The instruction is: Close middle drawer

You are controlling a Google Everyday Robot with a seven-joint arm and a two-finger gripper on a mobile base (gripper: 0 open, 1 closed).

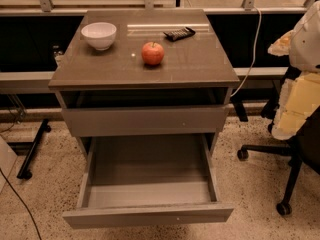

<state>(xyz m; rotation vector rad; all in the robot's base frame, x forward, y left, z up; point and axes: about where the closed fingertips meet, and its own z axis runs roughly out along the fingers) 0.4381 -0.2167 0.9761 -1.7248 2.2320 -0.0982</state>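
We see the arm only as a pale white-and-cream bulk at the right edge of the view, close to the camera and in front of a black office chair [280, 154]. The gripper [285, 44] seems to be the tan tip reaching left from that bulk, level with the counter [200, 64] and just off its right side. We cannot tell whether it is open or closed. It is well apart from the middle drawer [150, 217], which is low in the view and pulled far out toward us, its deep box open upward. Its flat front panel runs left to right, nearly level, facing us, with a tiny pale dot right of centre. Above it the top drawer [145, 121] sits slightly out. On the counter are a white bowl [99, 35], a red apple [152, 53] and a dark packet [179, 33].
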